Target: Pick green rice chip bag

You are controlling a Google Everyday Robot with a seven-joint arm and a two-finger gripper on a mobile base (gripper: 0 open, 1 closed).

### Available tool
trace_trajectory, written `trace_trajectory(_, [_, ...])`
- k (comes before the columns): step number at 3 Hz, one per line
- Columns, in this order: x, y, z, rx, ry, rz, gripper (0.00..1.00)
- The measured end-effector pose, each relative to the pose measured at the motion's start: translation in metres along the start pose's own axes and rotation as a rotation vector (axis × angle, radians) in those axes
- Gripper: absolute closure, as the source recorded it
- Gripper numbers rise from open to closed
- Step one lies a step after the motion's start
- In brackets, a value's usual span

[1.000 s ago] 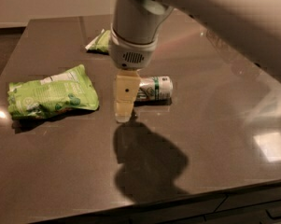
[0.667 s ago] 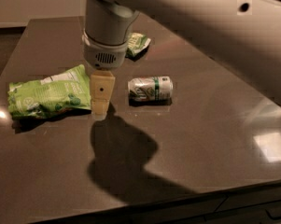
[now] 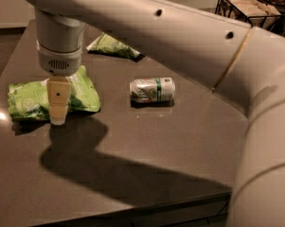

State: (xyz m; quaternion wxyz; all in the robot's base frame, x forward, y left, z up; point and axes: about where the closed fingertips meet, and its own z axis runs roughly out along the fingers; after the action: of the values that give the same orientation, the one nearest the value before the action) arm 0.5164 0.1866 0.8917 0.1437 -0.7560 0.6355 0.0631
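Dark brown glossy tabletop (image 3: 180, 141), bright light glint (image 3: 1, 116) near its left edge, pale wall (image 3: 9, 6) beyond the far left corner, black wire basket (image 3: 241, 6) past the far right corner, gripper (image 3: 58, 119) low near the left edge.

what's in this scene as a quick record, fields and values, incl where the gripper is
surface: dark glossy table
target: green rice chip bag, lying on the table at the left of the view
arm end: gripper pointing down, in front of the bag's right half in this view; contact cannot be told
other bag: smaller darker green bag near the far edge
can: drink can on its side, mid-table, apart from both bags
background: wire basket beyond the table, top right
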Motion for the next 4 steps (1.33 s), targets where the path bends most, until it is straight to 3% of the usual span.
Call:
trace_trajectory(1, [-0.039, -0.012, 0.029, -0.033, 0.023, -0.036, 0.00])
trace_trajectory(2, [-0.055, -0.016, 0.045, -0.054, 0.043, -0.054, 0.00])
trace_trajectory(3, [-0.065, -0.016, 0.056, -0.077, 0.065, -0.075, 0.16])
trace_trajectory(4, [-0.070, -0.013, 0.057, -0.098, 0.075, -0.093, 0.39])
